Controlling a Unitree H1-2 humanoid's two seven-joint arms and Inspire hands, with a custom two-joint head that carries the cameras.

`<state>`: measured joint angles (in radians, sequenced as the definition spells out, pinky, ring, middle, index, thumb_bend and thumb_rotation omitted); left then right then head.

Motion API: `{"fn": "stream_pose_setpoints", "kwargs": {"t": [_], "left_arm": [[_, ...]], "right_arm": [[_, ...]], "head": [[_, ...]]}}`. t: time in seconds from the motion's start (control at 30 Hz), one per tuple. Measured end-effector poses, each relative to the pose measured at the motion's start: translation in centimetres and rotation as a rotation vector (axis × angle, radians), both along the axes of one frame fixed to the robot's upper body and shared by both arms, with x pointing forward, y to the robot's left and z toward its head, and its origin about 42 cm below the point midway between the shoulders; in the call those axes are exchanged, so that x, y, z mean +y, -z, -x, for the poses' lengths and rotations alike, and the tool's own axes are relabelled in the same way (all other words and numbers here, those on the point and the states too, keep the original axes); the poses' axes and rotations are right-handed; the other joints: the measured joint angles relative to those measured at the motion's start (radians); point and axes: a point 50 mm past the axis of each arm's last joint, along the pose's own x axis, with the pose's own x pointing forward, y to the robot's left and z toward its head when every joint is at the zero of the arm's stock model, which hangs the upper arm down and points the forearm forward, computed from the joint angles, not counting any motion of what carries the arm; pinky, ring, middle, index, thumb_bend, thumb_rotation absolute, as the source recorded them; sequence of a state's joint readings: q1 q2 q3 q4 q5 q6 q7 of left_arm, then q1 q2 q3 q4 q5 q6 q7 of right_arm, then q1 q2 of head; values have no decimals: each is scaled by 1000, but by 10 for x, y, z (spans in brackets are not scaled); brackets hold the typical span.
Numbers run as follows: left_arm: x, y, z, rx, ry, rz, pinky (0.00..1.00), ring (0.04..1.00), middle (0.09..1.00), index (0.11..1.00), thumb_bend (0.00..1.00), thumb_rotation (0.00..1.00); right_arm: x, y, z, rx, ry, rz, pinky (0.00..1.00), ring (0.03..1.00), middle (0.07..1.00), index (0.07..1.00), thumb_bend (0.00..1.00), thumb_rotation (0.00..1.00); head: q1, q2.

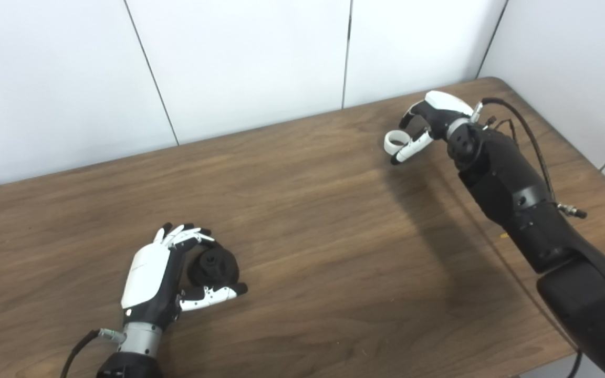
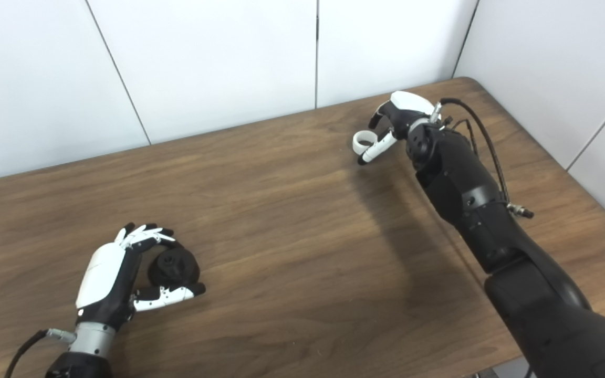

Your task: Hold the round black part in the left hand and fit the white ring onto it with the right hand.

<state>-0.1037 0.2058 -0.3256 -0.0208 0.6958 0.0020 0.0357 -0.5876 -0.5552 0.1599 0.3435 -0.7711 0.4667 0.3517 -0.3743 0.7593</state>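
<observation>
Below, in the lower left of the frame, my left hand (image 1: 163,278) curls its fingers and thumb around the round black part (image 1: 214,266), a matte, stubby disc with a raised hub at its centre, sitting low over the wooden table (image 1: 302,220). From these pictures I cannot tell whether the part rests on the wood or is lifted clear of it. Toward the upper right, my right hand (image 2: 394,123) reaches around the white ring (image 2: 364,140), a smooth, glossy hoop, with thumb and fingers still open, the ring resting on the tabletop. The two hands are well apart, ring and part not yet joined. The table is brown, with long streaked grain and a rounded far corner; behind it stand plain white wall panels (image 1: 239,58) split by thin dark seams. The right eye view shows more of the right forearm's dark casing and its looping black cable (image 2: 483,142); the left eye view sets the left hand nearer the middle of the frame.
</observation>
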Motion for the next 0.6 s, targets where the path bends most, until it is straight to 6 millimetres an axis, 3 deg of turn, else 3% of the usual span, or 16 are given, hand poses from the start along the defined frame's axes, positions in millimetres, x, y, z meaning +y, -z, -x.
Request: {"fn": "stream_pose_setpoints", "kwargs": {"t": [0.6], "left_arm": [[1,-2,0,-4,0,-9,1000,894,784,485,524,50]], "right_arm": [[3,2,0,6,-10,6,944,976,907,659,779,268]], "head": [[0,5]]}}
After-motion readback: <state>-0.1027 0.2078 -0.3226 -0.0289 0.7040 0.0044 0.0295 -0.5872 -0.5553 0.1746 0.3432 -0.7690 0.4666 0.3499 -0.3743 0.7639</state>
